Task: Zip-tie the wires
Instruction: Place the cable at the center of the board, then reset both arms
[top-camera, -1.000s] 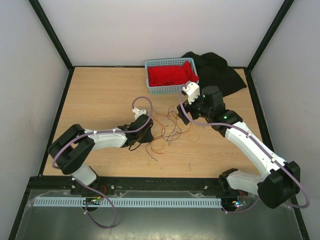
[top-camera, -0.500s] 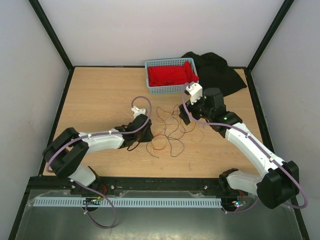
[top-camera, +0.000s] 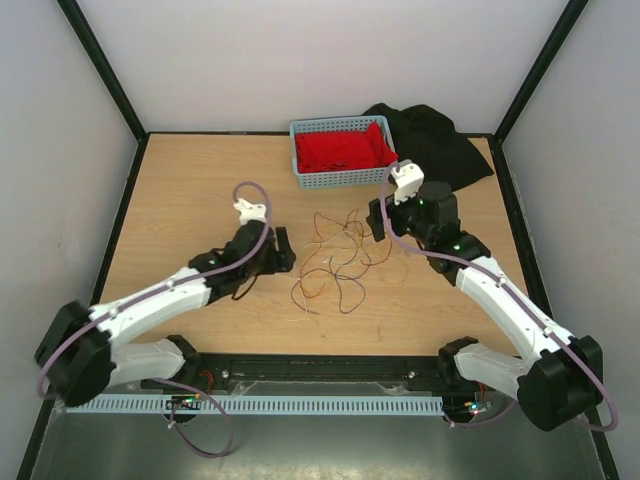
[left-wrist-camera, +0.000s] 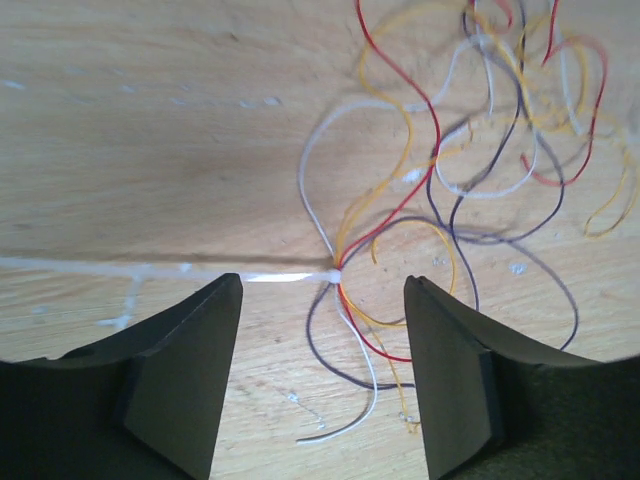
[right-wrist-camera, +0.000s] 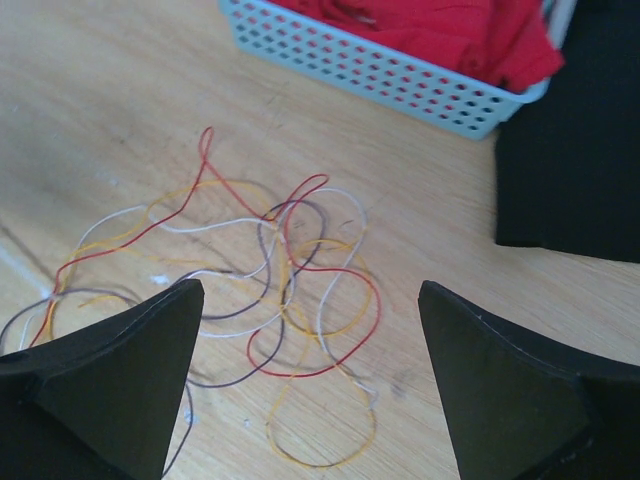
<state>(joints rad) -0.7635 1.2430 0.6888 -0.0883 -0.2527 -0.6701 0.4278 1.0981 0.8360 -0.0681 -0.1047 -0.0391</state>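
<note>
Table (top-camera: 200, 190) is carrying a blue basket (top-camera: 340, 180) at its far edge. Left gripper (left-wrist-camera: 322, 288) is sitting near-left of the basket, jaws apart and gripping nothing. Right gripper (right-wrist-camera: 310, 292) is hovering just in front of the basket, gaping wide and empty. Wires (top-camera: 335, 265) are lying loose in front of the basket, between both grippers. Zip tie (left-wrist-camera: 270, 276) is lying flat, one end meeting the strands' pinch point.

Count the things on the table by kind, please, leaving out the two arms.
wire bundle: 1
zip tie: 1
basket: 1
cloths: 2 (red cloth in the basket, black cloth beside it)
Total: 5
</note>
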